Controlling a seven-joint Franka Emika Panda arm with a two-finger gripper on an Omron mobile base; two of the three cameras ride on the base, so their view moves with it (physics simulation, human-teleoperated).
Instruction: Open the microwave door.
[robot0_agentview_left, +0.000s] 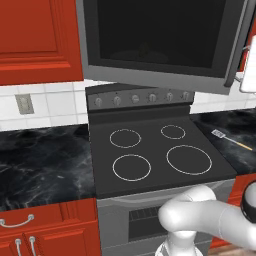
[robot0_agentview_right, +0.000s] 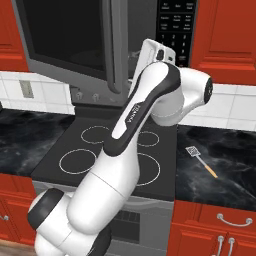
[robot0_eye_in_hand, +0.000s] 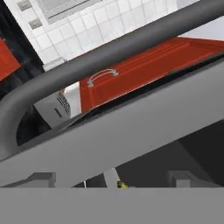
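Overhead, the large grey steel microwave (robot0_agentview_right: 125, 30) is hanging above a black glass stovetop (robot0_agentview_left: 155, 152) with four white ring burners, set between red wooden cabinet doors (robot0_agentview_left: 37, 37). The wide grey-framed microwave door (robot0_agentview_left: 160, 40), with its large dark glass window, is already standing partly swung out from the box: in the right base view its free edge is sticking toward the camera, well clear of the black keypad panel (robot0_agentview_right: 176, 25) with white buttons at the right of the appliance. Judging by that gap, the opening is well under way, and what looks left is widening the swing further.

The vertical grey bar handle (robot0_agentview_right: 114, 47) is running up and down along the door's free right edge, so its long axis is upright in the room. The door's face is pointing out and toward the left of the scene, hinged at its left side.

The white robot arm (robot0_agentview_right: 145, 105) is reaching up from the base, with its wrist close behind the handle, between the door edge and the keypad. In the hand view the handle bar (robot0_eye_in_hand: 109, 54) is crossing the picture very close by, with the door frame beneath it. The end effector's fingers are not clear enough to judge, so I cannot tell whether it is clenched on the bar or released.

A small spatula (robot0_agentview_right: 201, 161) with an orange handle is lying on the dark marbled counter (robot0_agentview_right: 220, 165) to the right of the stove.
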